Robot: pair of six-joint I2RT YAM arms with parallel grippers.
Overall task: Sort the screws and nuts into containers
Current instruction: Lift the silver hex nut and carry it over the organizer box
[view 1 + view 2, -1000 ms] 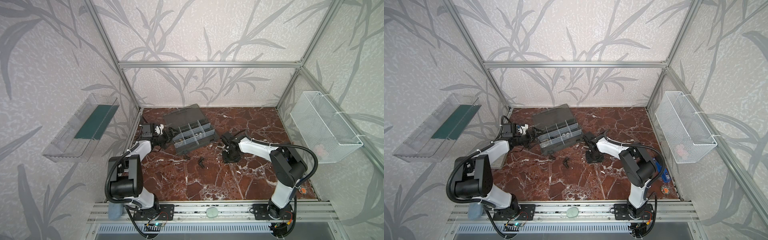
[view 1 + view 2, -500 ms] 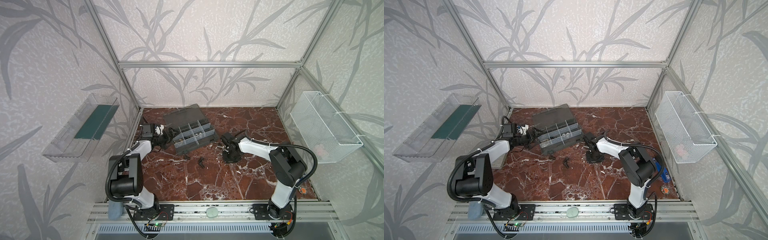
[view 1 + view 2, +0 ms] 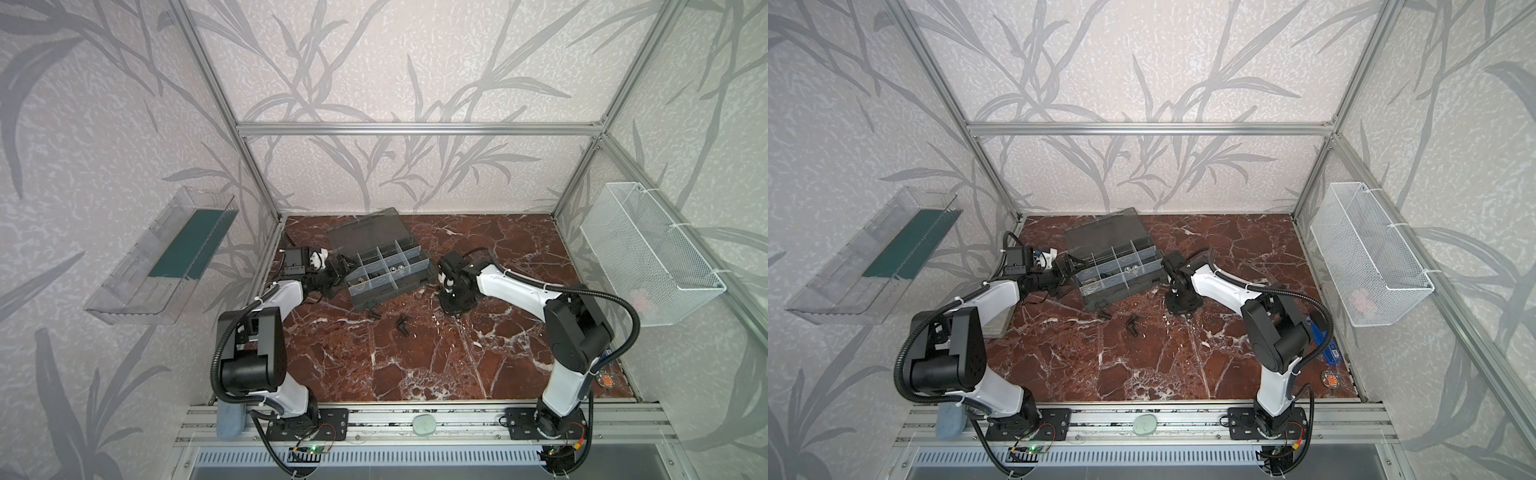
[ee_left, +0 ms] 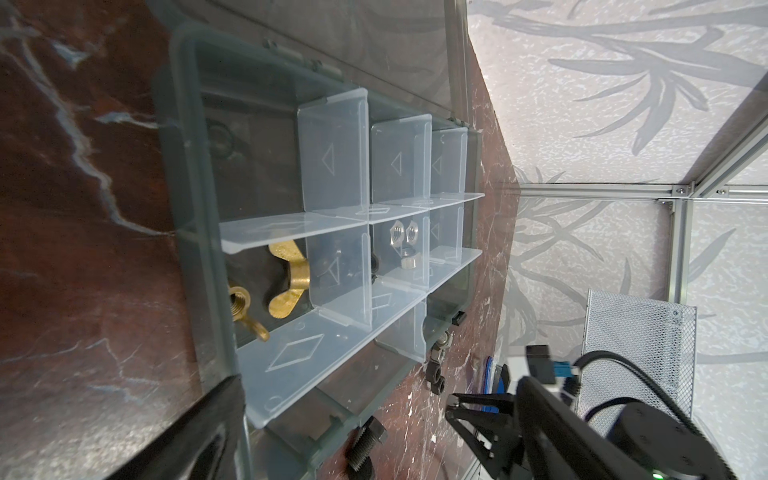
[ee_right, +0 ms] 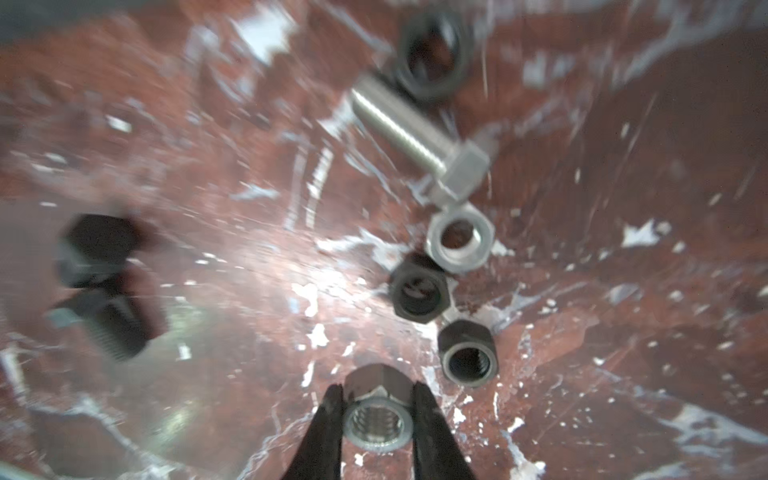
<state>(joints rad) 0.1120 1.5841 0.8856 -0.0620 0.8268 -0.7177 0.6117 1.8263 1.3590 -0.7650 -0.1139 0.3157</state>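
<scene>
Where the marble floor spreads in front of the organizer case, a few black screws lie loose, just off the case's front wall. Off the case's right end, near its front corner, the right gripper points down at the marble. Its fingers pinch a silver nut from both sides, with the threaded hole turned toward the wrist camera. Whether that nut still touches the marble cannot be told. More hardware lies scattered on the same patch right of the case: black nuts, an unheld silver hex ring and a silver bolt. At the case's left end the left gripper hovers above the rim, fingers spread wide and holding nothing. Inside the case, clear dividers form cells. The cell at the left end holds two brass wing nuts, and one farther right holds shiny hex nuts. Behind the cells, the case's smoky lid lies folded open.
</scene>
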